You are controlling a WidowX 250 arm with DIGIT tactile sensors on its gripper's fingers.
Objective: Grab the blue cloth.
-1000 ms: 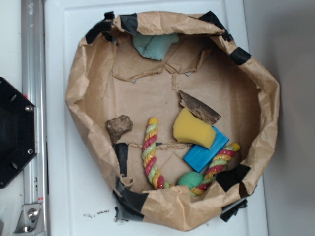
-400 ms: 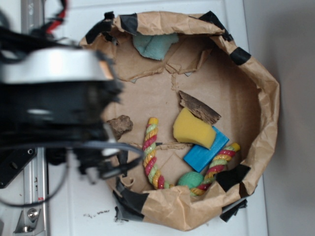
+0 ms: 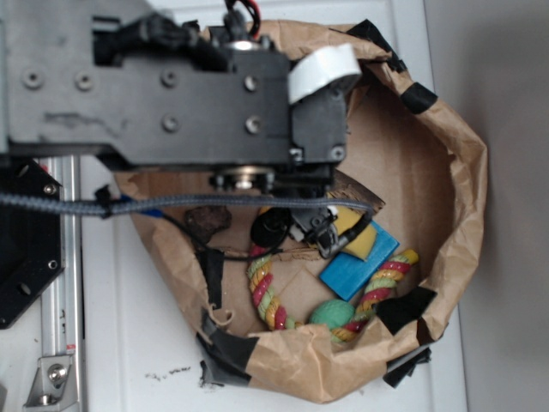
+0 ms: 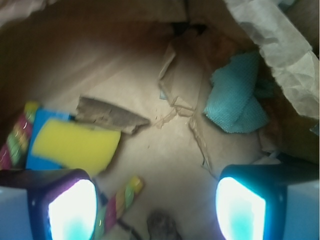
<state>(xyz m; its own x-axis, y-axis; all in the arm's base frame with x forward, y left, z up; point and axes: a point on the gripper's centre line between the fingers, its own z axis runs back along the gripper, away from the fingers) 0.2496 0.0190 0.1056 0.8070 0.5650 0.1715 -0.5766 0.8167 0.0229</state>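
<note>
The gripper (image 4: 157,200) is wide open and holds nothing, and the blue cloth (image 4: 235,95) lies ahead of the right finger (image 4: 242,202), tucked under the paper bag's (image 4: 280,45) folded edge.

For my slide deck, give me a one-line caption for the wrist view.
Open gripper above a paper-lined bin, blue cloth ahead on the right, yellow sponge on the left.

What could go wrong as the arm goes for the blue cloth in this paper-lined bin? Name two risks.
1. The blue cloth lies tucked against the crumpled paper wall, so the open gripper might pinch paper too.
2. Torn paper flaps lie beside it and could snag a finger.
</note>
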